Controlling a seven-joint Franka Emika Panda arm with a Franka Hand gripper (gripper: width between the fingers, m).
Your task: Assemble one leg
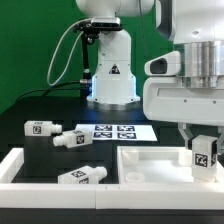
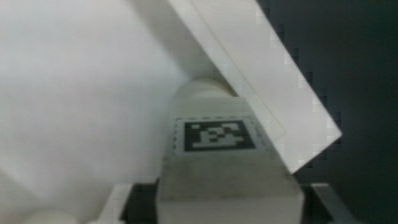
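My gripper (image 1: 203,146) is at the exterior view's right, shut on a leg (image 1: 204,159), a white stubby peg with a black-and-white tag. It holds the leg upright over the right end of the large white panel (image 1: 150,165). In the wrist view the leg (image 2: 217,150) fills the space between my fingers (image 2: 130,205), its tag facing the camera, with the panel (image 2: 89,90) and its raised edge (image 2: 267,80) behind it. I cannot tell whether the leg's lower end touches the panel.
Three loose legs lie on the dark table: one at far left (image 1: 42,127), one next to the marker board (image 1: 75,138), one at the front (image 1: 82,176). The marker board (image 1: 116,130) lies mid-table. A white border rail (image 1: 18,165) runs along the left front. The robot base (image 1: 110,70) stands behind.
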